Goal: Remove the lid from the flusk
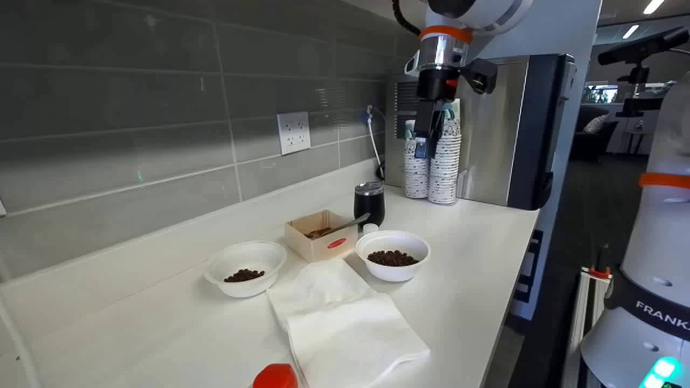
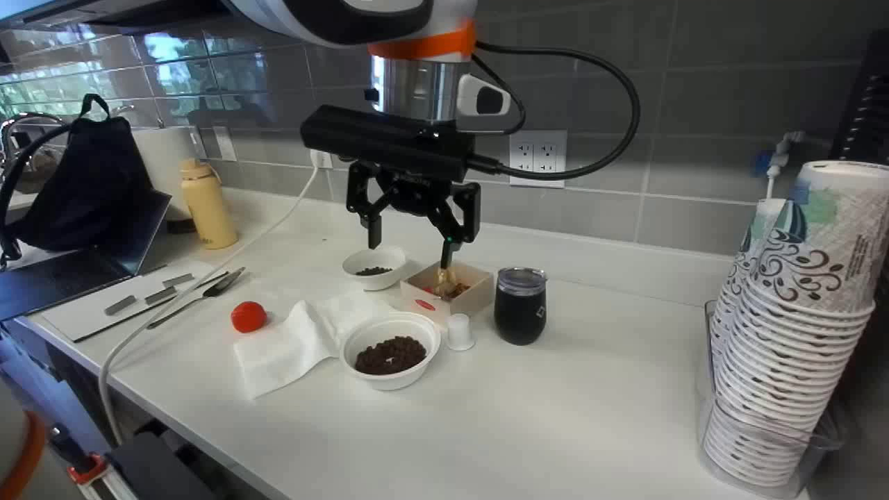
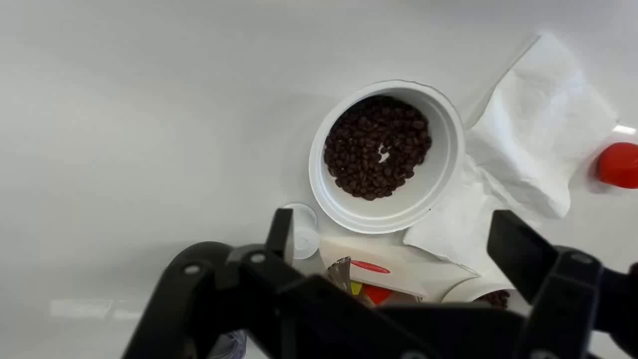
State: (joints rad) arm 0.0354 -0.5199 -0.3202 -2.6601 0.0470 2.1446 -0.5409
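The flusk is a short black flask (image 1: 369, 209) standing upright on the counter; it also shows in an exterior view (image 2: 520, 316). Its clear round lid (image 1: 369, 188) sits on its top and shows there too (image 2: 522, 280). In the wrist view only a piece of the clear lid (image 3: 232, 345) shows at the bottom left; the arm's finger linkage hides the rest. My gripper (image 2: 411, 244) is open and empty, pointing down, high above the counter and apart from the flask. Its fingertips (image 3: 394, 229) are wide apart in the wrist view. It shows side-on in an exterior view (image 1: 424, 145).
A wooden box (image 2: 467, 300) with a spoon stands beside the flask. A small white cup (image 2: 459, 332) and a white bowl of beans (image 2: 390, 378) are close by. Another bowl (image 1: 245, 291), napkins (image 1: 350, 334), a red object (image 2: 248, 317) and tall cup stacks (image 1: 444, 167) stand around.
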